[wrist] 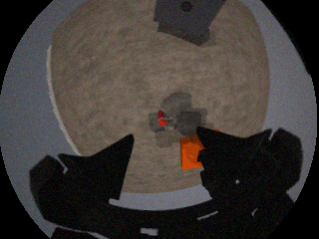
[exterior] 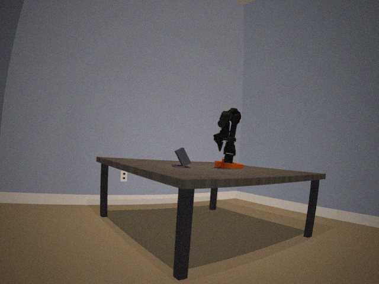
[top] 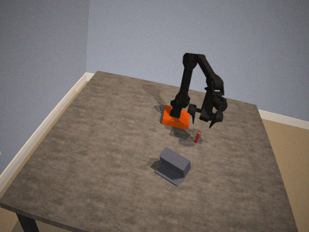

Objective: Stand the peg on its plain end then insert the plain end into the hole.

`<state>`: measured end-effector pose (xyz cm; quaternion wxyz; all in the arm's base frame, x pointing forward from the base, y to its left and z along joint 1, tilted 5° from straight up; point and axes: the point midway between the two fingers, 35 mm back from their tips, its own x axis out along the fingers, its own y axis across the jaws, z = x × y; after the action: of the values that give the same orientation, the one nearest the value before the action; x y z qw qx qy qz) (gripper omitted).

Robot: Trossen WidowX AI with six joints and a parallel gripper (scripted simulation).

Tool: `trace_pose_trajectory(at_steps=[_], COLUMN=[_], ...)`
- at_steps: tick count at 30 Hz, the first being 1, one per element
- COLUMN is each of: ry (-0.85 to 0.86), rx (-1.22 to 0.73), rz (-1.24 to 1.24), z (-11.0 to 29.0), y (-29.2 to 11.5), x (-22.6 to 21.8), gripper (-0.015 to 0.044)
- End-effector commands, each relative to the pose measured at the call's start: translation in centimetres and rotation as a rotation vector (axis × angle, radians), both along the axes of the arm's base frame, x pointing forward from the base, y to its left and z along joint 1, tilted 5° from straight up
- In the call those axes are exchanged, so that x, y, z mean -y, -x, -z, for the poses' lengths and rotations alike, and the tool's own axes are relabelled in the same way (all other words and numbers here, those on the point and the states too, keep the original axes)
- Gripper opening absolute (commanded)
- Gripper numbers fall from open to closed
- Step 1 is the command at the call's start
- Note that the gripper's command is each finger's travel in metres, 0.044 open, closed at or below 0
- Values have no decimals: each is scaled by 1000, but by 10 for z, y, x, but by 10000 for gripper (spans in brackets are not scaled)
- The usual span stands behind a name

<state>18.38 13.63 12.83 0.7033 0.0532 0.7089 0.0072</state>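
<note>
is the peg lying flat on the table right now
No, the peg stands upright on the table, apart from the open gripper above it.

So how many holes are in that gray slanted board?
1. The hole sits near the middle of the sloped panel, seen in the wrist view. The panel's back face shows none.

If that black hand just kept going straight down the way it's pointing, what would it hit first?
Most likely the red peg, standing upright on the table. The open, empty hand points down, and the wrist view shows the peg close to centre. It may pass between the fingers; depth is unclear.
</note>
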Motion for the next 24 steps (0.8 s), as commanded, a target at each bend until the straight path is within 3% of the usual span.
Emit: trace_pose_trajectory(at_steps=[1,24], ry=[-5,-6], rx=[-8,-5], rz=[-5,-44], z=[1,40], y=[0,-1], x=[-1,-5], gripper=[440,440])
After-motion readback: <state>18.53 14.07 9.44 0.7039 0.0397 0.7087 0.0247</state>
